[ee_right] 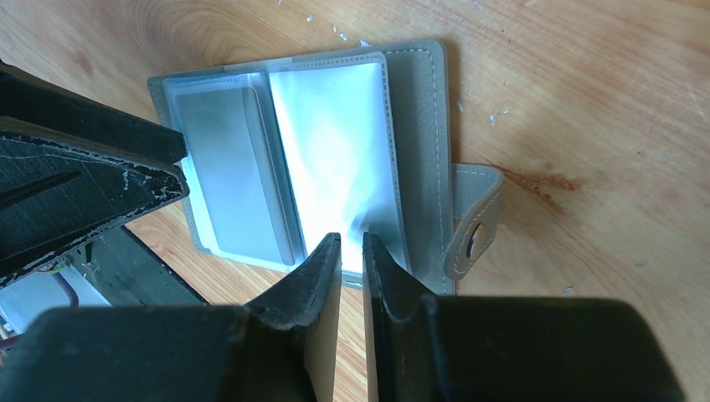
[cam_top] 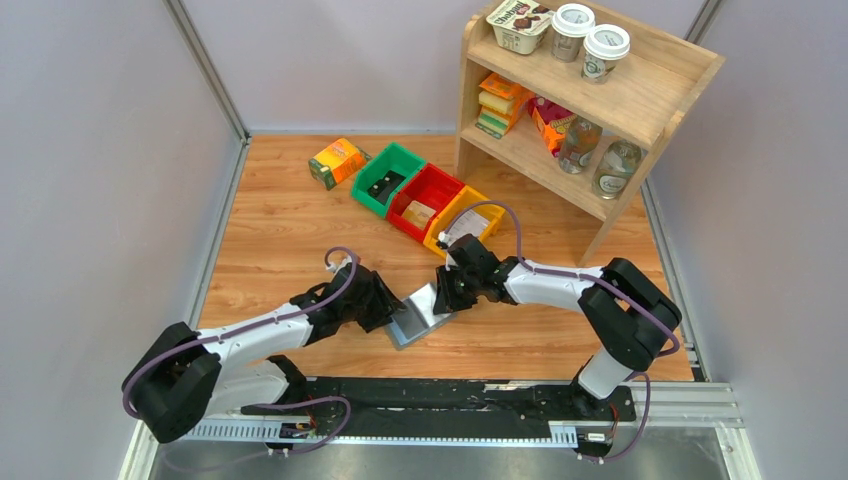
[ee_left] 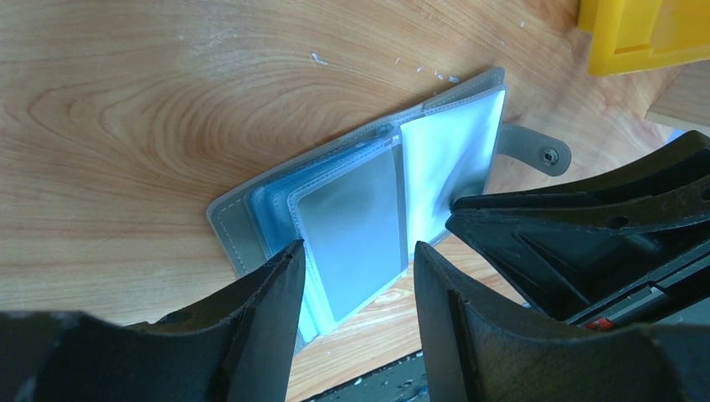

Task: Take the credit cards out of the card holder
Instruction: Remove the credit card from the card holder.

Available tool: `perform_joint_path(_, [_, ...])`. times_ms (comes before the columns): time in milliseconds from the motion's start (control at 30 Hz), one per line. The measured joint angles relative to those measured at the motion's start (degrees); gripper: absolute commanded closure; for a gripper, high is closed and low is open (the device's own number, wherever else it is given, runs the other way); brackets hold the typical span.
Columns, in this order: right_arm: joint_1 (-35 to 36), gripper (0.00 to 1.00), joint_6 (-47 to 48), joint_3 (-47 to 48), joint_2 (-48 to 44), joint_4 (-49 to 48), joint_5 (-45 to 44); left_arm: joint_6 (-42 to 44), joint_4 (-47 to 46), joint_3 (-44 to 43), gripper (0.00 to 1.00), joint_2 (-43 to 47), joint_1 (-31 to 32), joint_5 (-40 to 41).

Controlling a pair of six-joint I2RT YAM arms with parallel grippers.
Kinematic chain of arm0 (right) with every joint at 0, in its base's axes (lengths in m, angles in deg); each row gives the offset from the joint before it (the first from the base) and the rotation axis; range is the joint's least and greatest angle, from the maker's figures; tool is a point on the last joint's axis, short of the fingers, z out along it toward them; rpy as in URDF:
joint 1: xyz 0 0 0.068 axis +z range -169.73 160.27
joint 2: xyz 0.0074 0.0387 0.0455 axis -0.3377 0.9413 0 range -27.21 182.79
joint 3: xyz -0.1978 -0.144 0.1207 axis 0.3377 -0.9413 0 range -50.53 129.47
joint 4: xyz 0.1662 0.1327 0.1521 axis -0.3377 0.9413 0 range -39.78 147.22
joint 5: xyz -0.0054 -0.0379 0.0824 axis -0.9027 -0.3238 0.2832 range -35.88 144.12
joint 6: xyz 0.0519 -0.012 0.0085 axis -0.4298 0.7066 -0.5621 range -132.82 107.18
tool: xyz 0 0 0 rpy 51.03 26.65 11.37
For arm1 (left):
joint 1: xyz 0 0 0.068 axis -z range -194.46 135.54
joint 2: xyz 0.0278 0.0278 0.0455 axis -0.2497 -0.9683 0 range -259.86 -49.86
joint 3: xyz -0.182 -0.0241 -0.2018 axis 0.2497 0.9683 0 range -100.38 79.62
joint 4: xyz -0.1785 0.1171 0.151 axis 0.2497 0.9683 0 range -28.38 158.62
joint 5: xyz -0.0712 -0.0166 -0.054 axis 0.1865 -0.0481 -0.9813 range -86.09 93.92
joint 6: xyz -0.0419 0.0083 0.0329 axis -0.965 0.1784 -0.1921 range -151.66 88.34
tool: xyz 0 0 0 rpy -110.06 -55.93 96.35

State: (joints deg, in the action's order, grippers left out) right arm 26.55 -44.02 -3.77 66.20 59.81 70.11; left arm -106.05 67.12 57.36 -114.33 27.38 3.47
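Grey bifold card holder point(cam_top: 415, 318) lies open, pockets being exposed: left gripper point(ee_left: 358, 249) wide-jawed above, right gripper point(ee_right: 352, 243) pinching a clear pocket leaf point(ee_right: 335, 151). Next: grip a credit card edge.

Wooden table point(cam_top: 280, 240): open card holder point(cam_top: 418, 315), carton point(cam_top: 338, 162), bins point(cam_top: 445, 176), shelf point(cam_top: 650, 92).

The left arm point(cam_top: 255, 338) and right arm point(cam_top: 555, 283) are each wearing white shells on the long links, with bulky black housings sitting at the joints. A lavender cable point(cam_top: 500, 215) is looping along each arm. The jaws are showing as matte black, tapering wedges, and those of the left arm are carrying whitish scuffs along their edges. A black rail point(cam_top: 430, 398) is carrying both bases.
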Motion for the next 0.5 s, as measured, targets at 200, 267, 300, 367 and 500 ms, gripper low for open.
perform_joint_path(200, [-0.1, 0.82, 0.0, 0.0, 0.0, 0.0, 0.0, -1.2, -1.1, 0.8, 0.41, 0.0, 0.0, -0.1])
perform_joint_path(267, [-0.2, 0.82, 0.0, 0.0, 0.0, 0.0, 0.0, -2.0, -1.7, 1.5, 0.41, 0.6, 0.0, 0.0])
perform_joint_path(300, [-0.3, 0.82, 0.0, 0.0, 0.0, 0.0, 0.0, -2.5, -2.0, 2.0, 0.41, 1.2, 0.0, 0.0])
perform_joint_path(367, [-0.3, 0.82, 0.0, 0.0, 0.0, 0.0, 0.0, -3.7, -2.3, 3.2, 0.41, 2.8, 0.0, 0.3])
perform_joint_path(500, [-0.4, 0.82, 0.0, 0.0, 0.0, 0.0, 0.0, -5.3, -2.4, 5.1, 0.42, 5.5, 0.0, 0.9])
